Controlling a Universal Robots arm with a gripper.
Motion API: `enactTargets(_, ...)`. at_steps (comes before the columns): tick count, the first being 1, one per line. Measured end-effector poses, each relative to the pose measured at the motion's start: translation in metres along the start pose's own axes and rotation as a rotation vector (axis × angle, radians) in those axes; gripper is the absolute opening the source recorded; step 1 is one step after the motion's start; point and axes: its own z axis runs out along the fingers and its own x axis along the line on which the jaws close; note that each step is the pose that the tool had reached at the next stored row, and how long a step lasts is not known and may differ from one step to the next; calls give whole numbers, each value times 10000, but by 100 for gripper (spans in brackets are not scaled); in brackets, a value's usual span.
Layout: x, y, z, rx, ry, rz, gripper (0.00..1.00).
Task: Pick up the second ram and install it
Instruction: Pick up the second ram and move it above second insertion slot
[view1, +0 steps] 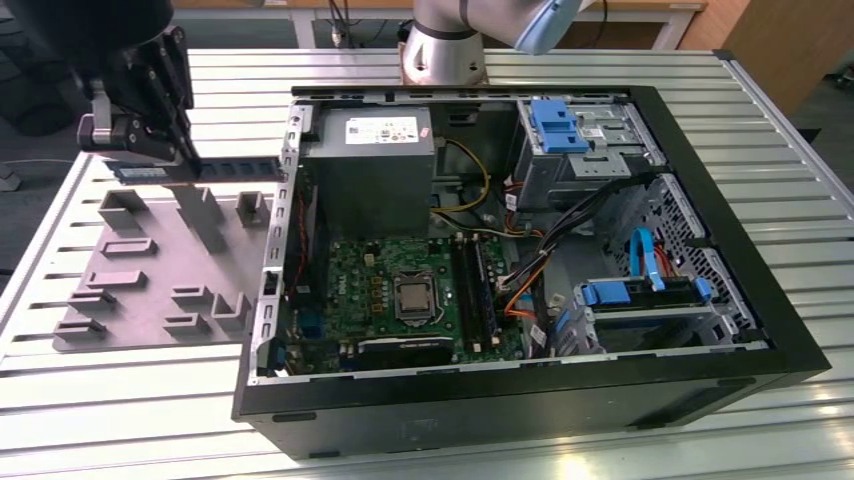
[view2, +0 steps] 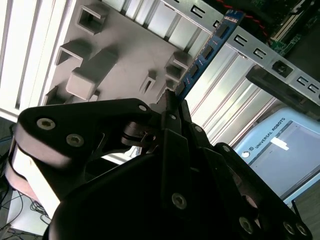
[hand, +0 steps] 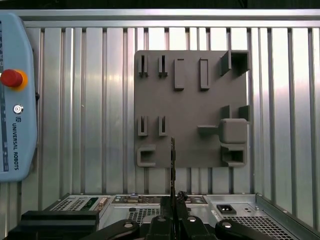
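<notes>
One memory stick (view1: 234, 168) is held by our hand (view2: 172, 104), which pinches it on its two flat sides. We see it level and on edge over the grey tray (view1: 147, 270). The tray rests on the slatted surface (view1: 120, 400), at the exterior view's left of the open computer case (view1: 534, 410). The stick does not touch the tray.
</notes>
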Motion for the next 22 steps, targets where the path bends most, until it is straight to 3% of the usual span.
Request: enactTargets(22,-3,-116,-3,0,0,0,14)
